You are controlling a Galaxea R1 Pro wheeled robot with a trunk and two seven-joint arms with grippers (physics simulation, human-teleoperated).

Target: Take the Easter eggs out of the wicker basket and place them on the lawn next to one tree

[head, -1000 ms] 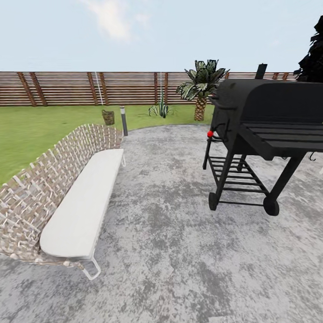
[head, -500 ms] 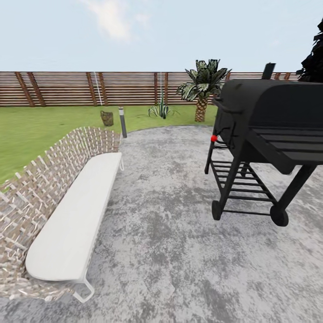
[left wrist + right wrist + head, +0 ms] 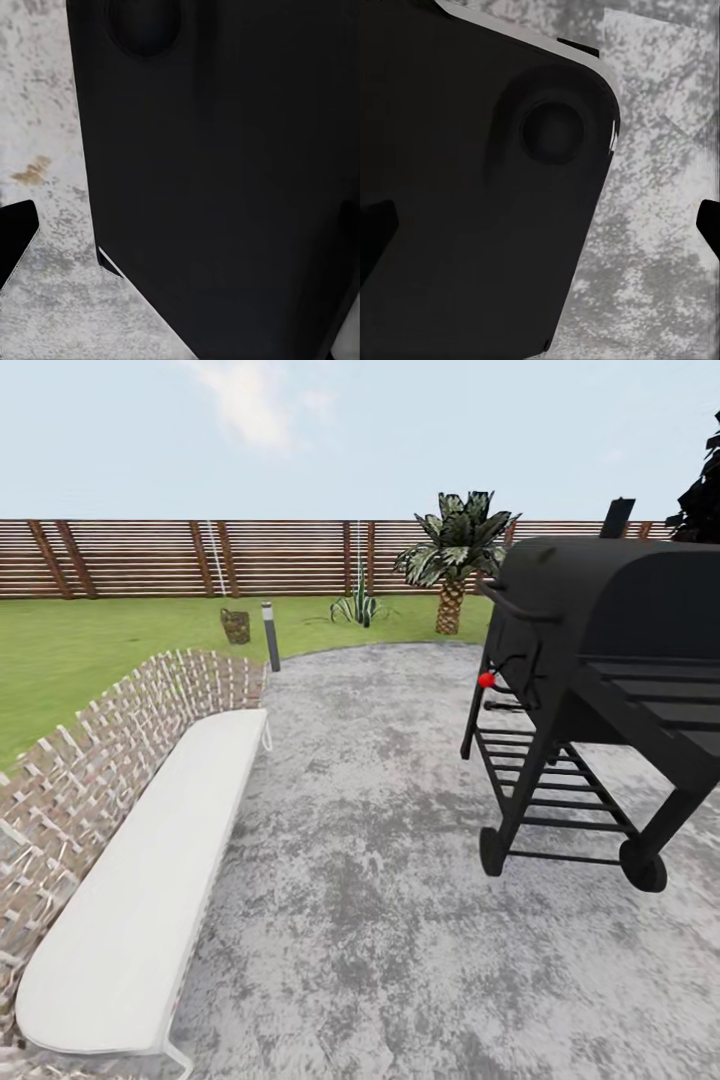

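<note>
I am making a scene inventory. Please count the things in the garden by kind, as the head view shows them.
Seating: 1, woven bench
Cooking: 1, black grill
Plants: 3, palm, spiky plant, dark tree
Baskets: 1, wicker basket
Lamp posts: 1, bollard
Total: 7

Head camera faces across patio [image 3: 380, 880] to lawn [image 3: 70, 640]; wrist cameras face patio closely

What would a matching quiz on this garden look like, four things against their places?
Things:
1. basket
2. grill
3. bench
4. palm

Places:
A. on the patio, at the right
B. by the fence, beyond the patio
C. on the lawn, near the short post
D. along the patio's left edge

Pairs: 1-C, 2-A, 3-D, 4-B
</note>
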